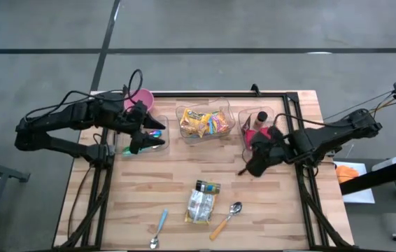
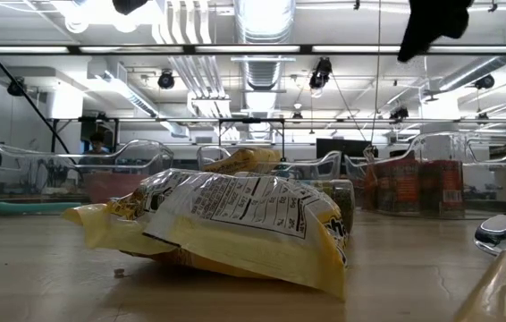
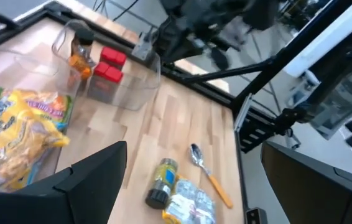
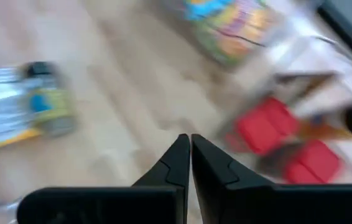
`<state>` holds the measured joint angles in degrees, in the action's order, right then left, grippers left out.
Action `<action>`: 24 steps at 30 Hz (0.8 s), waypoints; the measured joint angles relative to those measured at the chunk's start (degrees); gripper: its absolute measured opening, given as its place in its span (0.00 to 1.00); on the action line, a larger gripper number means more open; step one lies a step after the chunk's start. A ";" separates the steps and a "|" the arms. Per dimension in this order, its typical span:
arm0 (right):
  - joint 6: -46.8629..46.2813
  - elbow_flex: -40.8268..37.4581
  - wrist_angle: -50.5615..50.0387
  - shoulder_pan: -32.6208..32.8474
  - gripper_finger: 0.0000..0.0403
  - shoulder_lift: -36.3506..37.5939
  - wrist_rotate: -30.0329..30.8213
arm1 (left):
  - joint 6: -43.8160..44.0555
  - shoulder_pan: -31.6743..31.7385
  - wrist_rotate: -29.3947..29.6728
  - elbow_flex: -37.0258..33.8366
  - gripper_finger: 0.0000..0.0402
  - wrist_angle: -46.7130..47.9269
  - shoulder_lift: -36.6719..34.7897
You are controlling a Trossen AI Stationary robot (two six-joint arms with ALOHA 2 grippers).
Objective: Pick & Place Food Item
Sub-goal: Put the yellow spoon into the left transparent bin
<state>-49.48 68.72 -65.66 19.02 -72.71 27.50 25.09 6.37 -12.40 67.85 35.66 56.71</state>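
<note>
The right hand (image 4: 190, 144), fingers pinched together on nothing, hangs above the table (image 1: 275, 210) beside the red-lidded bin (image 1: 254, 126), while the left hand (image 1: 145, 136) waits wide open; the snack packet (image 1: 201, 203) lies unpicked mid-table, so reaching and opening over it likely comes next.

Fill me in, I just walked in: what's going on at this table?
Nothing is being carried. The right pincer is shut and empty above the table, beside the bin of red-capped jars. The left pincer hangs open near the pink bowl. A yellow snack packet and a small jar lie mid-table, untouched, between two spoons.
</note>
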 joint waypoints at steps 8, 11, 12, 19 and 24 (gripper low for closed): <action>10.33 1.64 11.06 5.78 0.03 -2.43 -6.94 | 0.68 -0.04 -0.68 -0.04 0.93 3.08 4.19; 10.73 2.72 11.03 7.11 0.03 -5.59 -7.15 | -1.19 -0.04 -2.71 -0.04 0.93 4.92 6.03; 10.75 3.16 10.98 7.37 0.03 -6.80 -7.70 | -1.46 -0.04 -4.12 -0.04 0.93 5.20 6.76; 18.01 9.01 10.84 7.40 0.03 -18.15 -18.26 | -2.19 -0.04 -8.66 -0.04 0.93 7.61 10.06; 26.75 17.07 8.84 7.68 0.03 -27.72 -24.94 | -2.43 -0.04 -8.68 -0.39 0.93 7.88 9.88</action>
<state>-22.72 85.79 -56.82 26.70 -100.42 2.56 22.65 6.33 -21.08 67.46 43.54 66.58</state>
